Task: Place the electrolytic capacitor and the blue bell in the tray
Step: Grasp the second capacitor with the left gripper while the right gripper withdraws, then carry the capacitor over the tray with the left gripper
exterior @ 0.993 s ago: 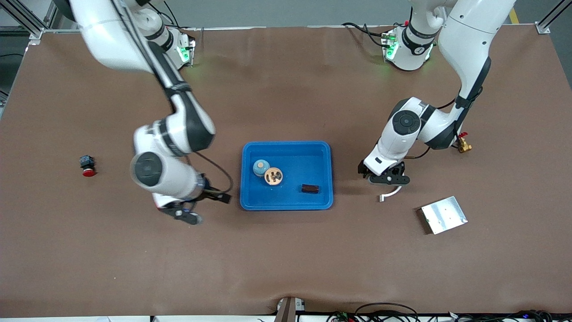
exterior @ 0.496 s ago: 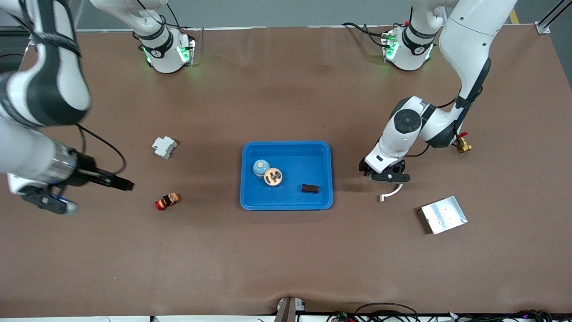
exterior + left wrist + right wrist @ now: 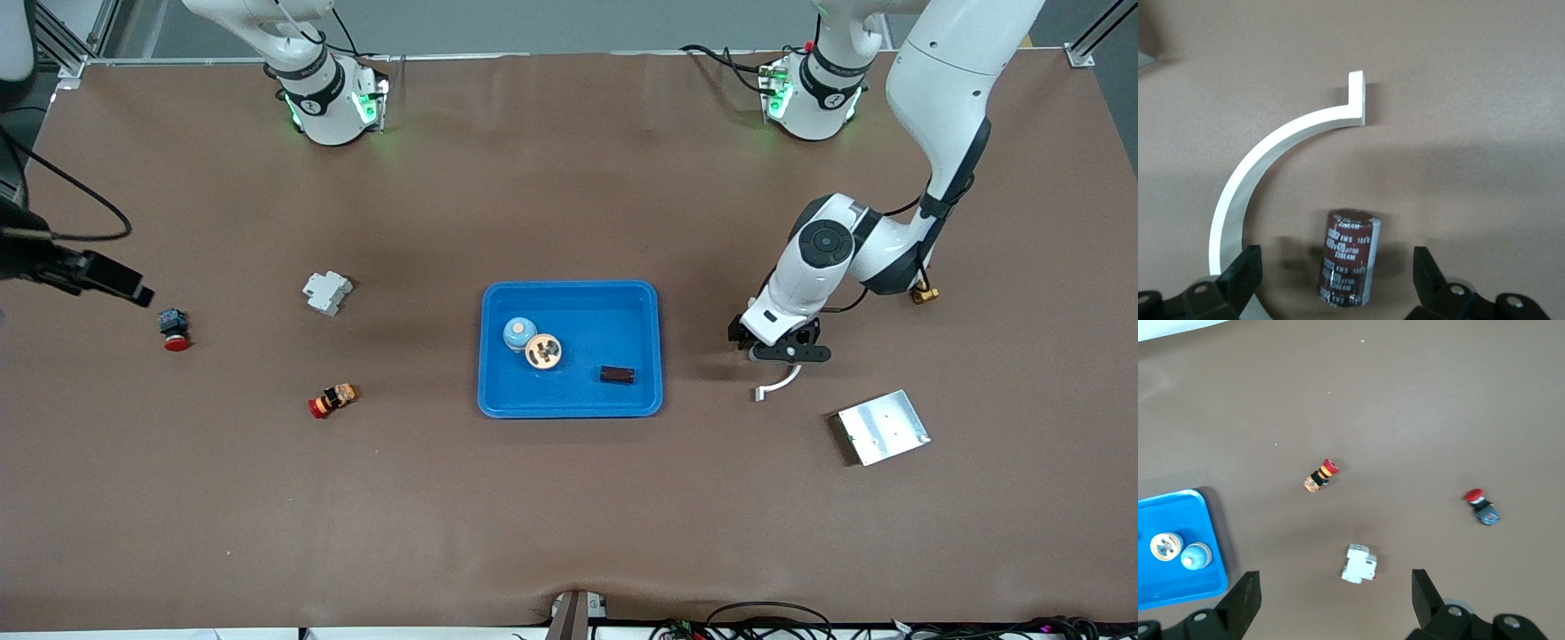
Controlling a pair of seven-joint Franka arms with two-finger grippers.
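Front view: bell (image 3: 519, 333) and a capacitor (image 3: 617, 375) lie in the tray (image 3: 640, 298).
Left gripper (image 3: 1337, 270), fingers wide, straddles a second capacitor (image 3: 1348, 257) on the table (image 3: 569, 533) beside a white bracket (image 3: 1271, 160); right gripper (image 3: 1335, 597), fingers wide, hovers over the table's right-arm end.

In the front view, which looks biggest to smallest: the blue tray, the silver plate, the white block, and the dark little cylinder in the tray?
1. Blue tray
2. Silver plate
3. White block
4. Dark cylinder, clearly smaller than the block.

"105°C", "220E4M" on capacitor (image 3: 1349, 259)
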